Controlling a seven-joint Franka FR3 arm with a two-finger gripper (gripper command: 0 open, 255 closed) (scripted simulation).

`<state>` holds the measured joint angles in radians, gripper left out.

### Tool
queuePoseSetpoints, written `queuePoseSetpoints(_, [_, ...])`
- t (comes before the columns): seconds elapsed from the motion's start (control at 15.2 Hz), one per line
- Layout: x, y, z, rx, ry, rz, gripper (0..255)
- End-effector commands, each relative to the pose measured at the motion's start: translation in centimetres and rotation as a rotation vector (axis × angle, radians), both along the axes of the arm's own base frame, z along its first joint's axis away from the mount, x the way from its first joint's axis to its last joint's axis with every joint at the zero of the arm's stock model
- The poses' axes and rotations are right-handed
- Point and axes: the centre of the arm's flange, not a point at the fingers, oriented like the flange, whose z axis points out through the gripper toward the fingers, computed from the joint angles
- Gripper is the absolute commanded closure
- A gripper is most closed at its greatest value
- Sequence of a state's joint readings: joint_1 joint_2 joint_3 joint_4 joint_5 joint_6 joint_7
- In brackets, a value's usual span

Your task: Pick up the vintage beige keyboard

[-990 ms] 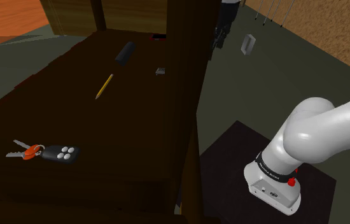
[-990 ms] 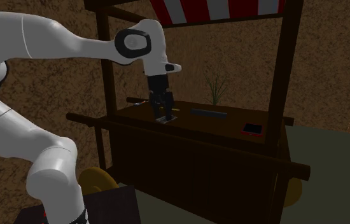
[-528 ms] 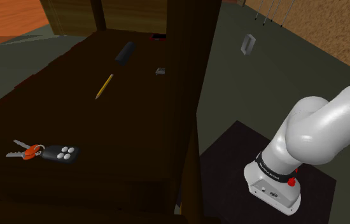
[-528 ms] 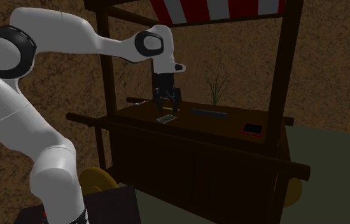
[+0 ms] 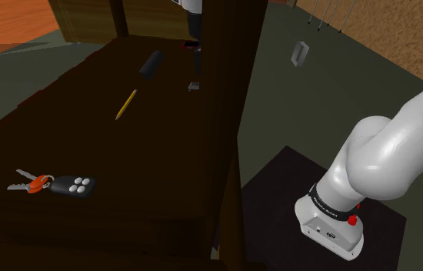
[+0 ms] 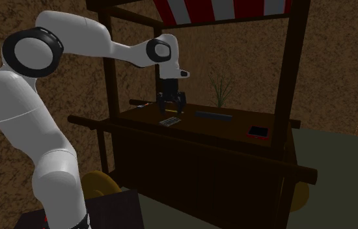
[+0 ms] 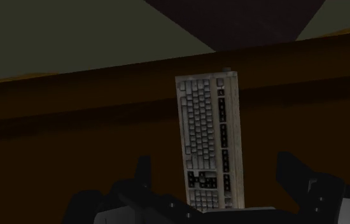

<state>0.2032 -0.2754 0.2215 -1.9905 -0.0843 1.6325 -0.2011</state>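
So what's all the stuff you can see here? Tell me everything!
keyboard: one, beige with grey keys, flat on the counter
pencil: one, yellow, mid counter
keys with fob: one bunch, silver, red and black, near the counter's front
dark stick: one, black, beyond the pencil
flat slab: one, red-edged black, counter's end
plant: one, green, behind the counter
awning: one, red and white stripes, overhead
counter: one, dark brown
arm: one, white, dark joints
end effector: one, black, open above the keyboard
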Motion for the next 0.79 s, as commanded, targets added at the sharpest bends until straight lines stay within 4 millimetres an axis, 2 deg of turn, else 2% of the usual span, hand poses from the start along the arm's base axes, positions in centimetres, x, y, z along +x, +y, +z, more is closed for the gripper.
queuePoseSetpoints(0.0, [0.0, 0.1, -1.1, 0.0, 0.0, 0.002, 0])
queuePoseSetpoints(0.26, [0.0, 0.1, -2.5, 0.0, 0.0, 0.002, 0])
queuePoseSetpoints(0.33, [0.0, 0.0, -2.5, 0.0, 0.001, 0.002, 255])
queuePoseSetpoints(0.73, [0.3, -0.3, -2.7, 0.0, 0.001, 0.002, 255])
